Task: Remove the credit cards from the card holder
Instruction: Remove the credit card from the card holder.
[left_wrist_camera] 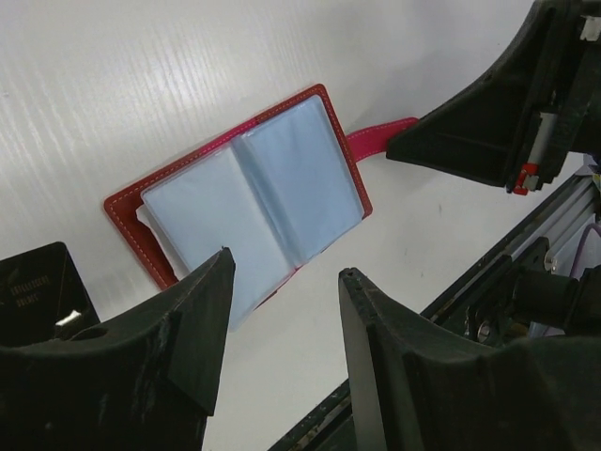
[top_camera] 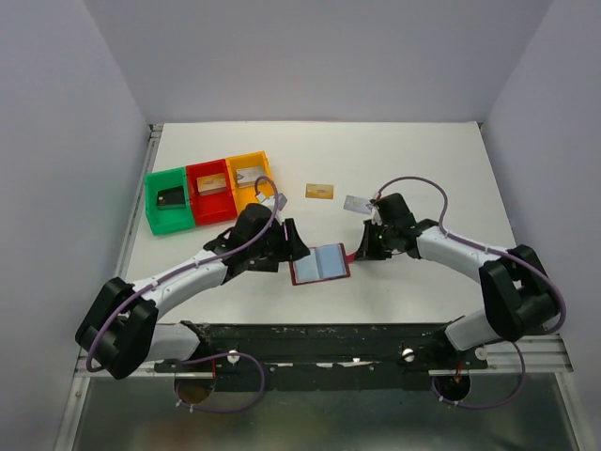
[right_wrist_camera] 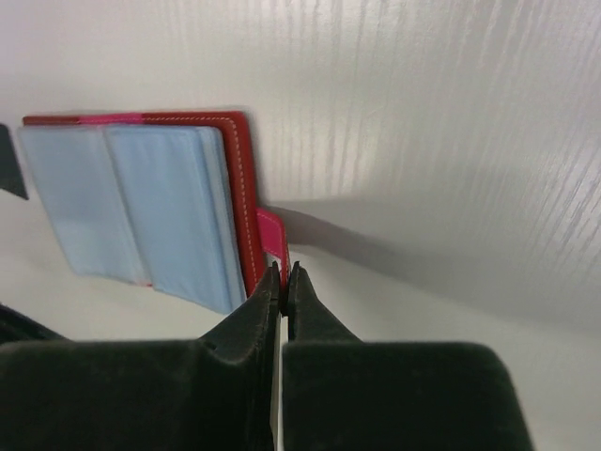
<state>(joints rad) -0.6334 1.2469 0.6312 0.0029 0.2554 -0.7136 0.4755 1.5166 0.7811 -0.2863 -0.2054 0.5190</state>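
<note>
The maroon card holder [top_camera: 319, 263] lies open on the table, its light blue pockets facing up. It also shows in the left wrist view [left_wrist_camera: 249, 202] and the right wrist view [right_wrist_camera: 141, 197]. My right gripper [top_camera: 362, 249] is shut on its snap tab [right_wrist_camera: 274, 233]. My left gripper [top_camera: 287, 246] is open and empty at the holder's left edge, well above it [left_wrist_camera: 286, 272]. A gold card [top_camera: 320, 191] and a silver card [top_camera: 358, 202] lie on the table behind the holder. A black card [left_wrist_camera: 38, 287] lies beside the holder under my left gripper.
Green [top_camera: 153, 209], red [top_camera: 192, 199] and yellow [top_camera: 265, 163] trays stand in a row at the back left. The green tray holds a black card [top_camera: 172, 198]; the other two each hold a card-like item. The table's front rail [left_wrist_camera: 526, 254] is close by.
</note>
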